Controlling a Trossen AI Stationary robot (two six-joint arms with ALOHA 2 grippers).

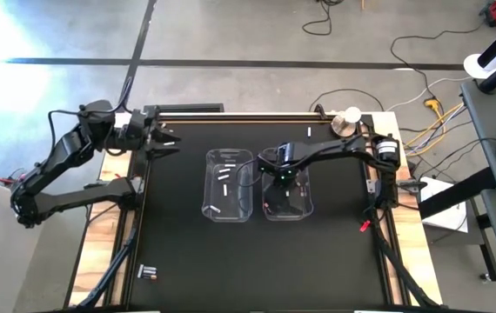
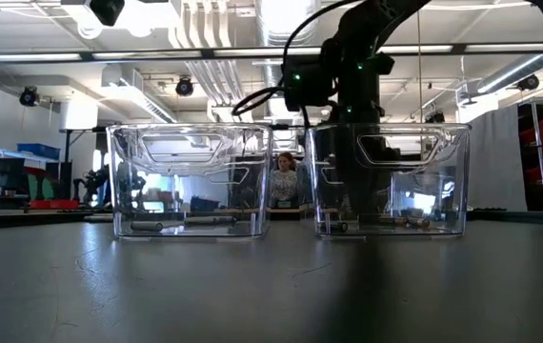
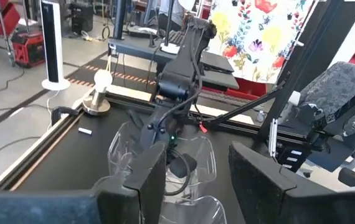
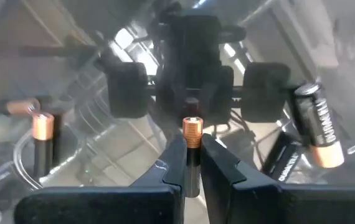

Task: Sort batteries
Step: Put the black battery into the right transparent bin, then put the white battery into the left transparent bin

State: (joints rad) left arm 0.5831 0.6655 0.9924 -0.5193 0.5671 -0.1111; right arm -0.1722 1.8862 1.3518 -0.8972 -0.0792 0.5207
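Batteries lie in two clear bins: white ones (image 1: 224, 185) in the left bin (image 1: 228, 184), copper-tipped dark ones (image 4: 317, 126) in the right bin (image 1: 288, 189). We see the right gripper (image 4: 192, 163) lowered inside the right bin, pinching a copper-tipped battery (image 4: 192, 140) upright. The left gripper (image 3: 193, 177) (fingers spread) hovers at the table's left edge. Label text reads "Duracell".
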